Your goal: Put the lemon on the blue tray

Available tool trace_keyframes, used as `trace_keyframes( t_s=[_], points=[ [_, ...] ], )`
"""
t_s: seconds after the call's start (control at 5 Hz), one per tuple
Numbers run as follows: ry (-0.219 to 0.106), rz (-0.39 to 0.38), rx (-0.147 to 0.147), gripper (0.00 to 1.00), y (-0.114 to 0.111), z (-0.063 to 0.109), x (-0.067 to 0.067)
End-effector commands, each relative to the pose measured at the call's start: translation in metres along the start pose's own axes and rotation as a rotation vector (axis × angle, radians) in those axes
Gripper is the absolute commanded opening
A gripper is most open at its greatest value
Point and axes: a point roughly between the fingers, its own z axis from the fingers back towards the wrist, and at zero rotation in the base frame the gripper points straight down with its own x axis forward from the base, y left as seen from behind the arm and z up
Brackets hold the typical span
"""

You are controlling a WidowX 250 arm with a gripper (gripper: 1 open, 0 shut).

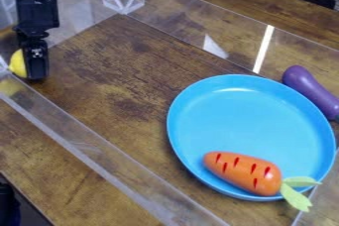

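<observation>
The lemon (16, 63) is a small yellow oval at the far left of the wooden table, partly hidden by the gripper. My black gripper (24, 67) points down over it. One dark finger (38, 64) stands against the lemon's right side, and the other finger is hidden. Whether the jaws press on the lemon does not show. The blue tray (252, 111) is a wide round plate at the lower right, far from the gripper.
An orange carrot (247, 171) with green leaves lies on the tray's near part. A purple eggplant (312, 88) rests on the table just beyond the tray's right rim. A clear plastic wall (93, 156) runs along the table's front-left edge.
</observation>
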Motion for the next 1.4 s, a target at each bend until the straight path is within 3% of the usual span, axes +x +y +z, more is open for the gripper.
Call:
trace_keyframes(
  t_s=[0.0, 0.6, 1.2],
  points=[
    [-0.038, -0.017, 0.08, 0.0, 0.002, 0.043, -0.004],
    [-0.028, -0.018, 0.049, 0.0, -0.009, 0.061, -0.009],
    [0.002, -0.132, 0.043, 0.0, -0.022, 0.045, 0.0]
  ],
)
